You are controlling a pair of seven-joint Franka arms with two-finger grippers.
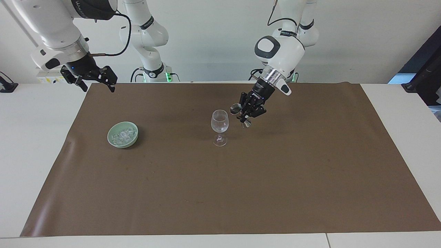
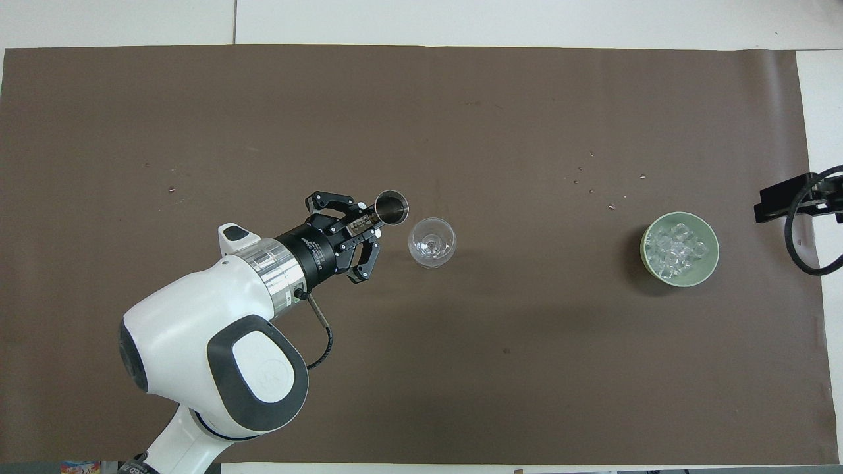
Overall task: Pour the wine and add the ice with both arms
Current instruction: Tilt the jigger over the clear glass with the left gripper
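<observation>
A clear wine glass (image 1: 219,125) (image 2: 431,242) stands upright at the middle of the brown mat. My left gripper (image 1: 245,111) (image 2: 364,230) is shut on a small metal jigger (image 1: 236,109) (image 2: 391,206) and holds it in the air just beside the glass, at rim height, on the left arm's side. The jigger tilts a little toward the glass. The ice (image 1: 123,134) (image 2: 678,250) lies heaped in a pale green bowl (image 1: 113,140) (image 2: 649,263) toward the right arm's end. My right gripper (image 1: 93,78) (image 2: 787,201) waits up in the air over the mat's edge at that end.
The brown mat (image 1: 220,193) covers most of the white table (image 1: 27,144). A few small specks (image 2: 593,181) lie on the mat, farther from the robots than the bowl.
</observation>
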